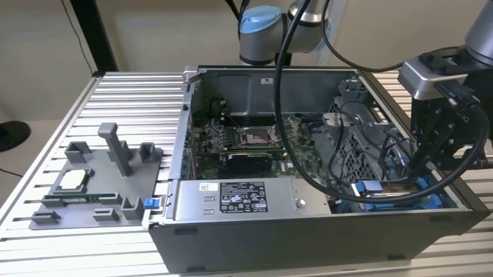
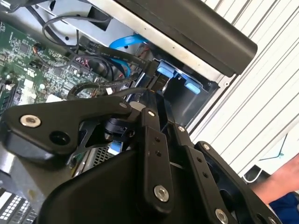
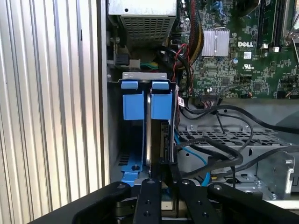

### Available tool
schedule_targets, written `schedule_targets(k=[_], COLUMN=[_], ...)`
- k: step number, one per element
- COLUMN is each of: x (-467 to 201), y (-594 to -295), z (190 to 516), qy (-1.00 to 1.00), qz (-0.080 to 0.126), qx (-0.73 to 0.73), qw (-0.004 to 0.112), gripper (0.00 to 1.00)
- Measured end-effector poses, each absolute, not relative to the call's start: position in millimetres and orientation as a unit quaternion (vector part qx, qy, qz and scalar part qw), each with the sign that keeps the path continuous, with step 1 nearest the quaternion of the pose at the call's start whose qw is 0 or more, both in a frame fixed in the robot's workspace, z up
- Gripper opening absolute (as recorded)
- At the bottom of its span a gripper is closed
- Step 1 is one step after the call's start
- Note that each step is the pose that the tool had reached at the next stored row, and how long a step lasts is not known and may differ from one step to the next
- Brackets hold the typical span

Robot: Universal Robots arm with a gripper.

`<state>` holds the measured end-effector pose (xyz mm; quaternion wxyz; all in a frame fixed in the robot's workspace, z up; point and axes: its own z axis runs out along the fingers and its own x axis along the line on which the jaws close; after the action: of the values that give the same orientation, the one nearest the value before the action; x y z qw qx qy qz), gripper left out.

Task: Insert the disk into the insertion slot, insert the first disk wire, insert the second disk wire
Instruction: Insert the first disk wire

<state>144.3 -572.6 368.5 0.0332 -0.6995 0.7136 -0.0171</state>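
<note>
The disk [image 3: 148, 133] stands on edge in the insertion slot [image 3: 140, 77], a grey cage at the case's corner, with its blue carrier tab [image 3: 161, 105] facing me. An empty blue-fronted carrier [image 3: 130, 100] sits beside it. In both wrist views my gripper [image 3: 167, 179] hangs right at the disk's rear edge, its fingers [image 2: 150, 122] close together around a black wire connector [image 2: 157, 83] that touches the disk. In the exterior view the arm's black head [image 1: 443, 135] hangs over the cage [image 1: 400, 199] at the exterior view's right.
Black and blue cables [image 3: 219, 149] loop beside the cage. The motherboard [image 3: 243, 51] and the silver power-supply box [image 1: 242, 199] fill the rest of the open case. A grey fixture tray [image 1: 92, 184] lies on the ribbed table at the exterior view's left. A person's bare forearm shows.
</note>
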Motion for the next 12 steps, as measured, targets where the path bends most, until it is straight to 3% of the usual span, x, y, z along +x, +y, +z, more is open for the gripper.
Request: schedule_targets(k=[12], x=[143.5], y=[-571.6], z=[362.4], qy=[0.716], qz=[-0.011], qx=[-0.698], qw=[0.029], gripper=[0.0])
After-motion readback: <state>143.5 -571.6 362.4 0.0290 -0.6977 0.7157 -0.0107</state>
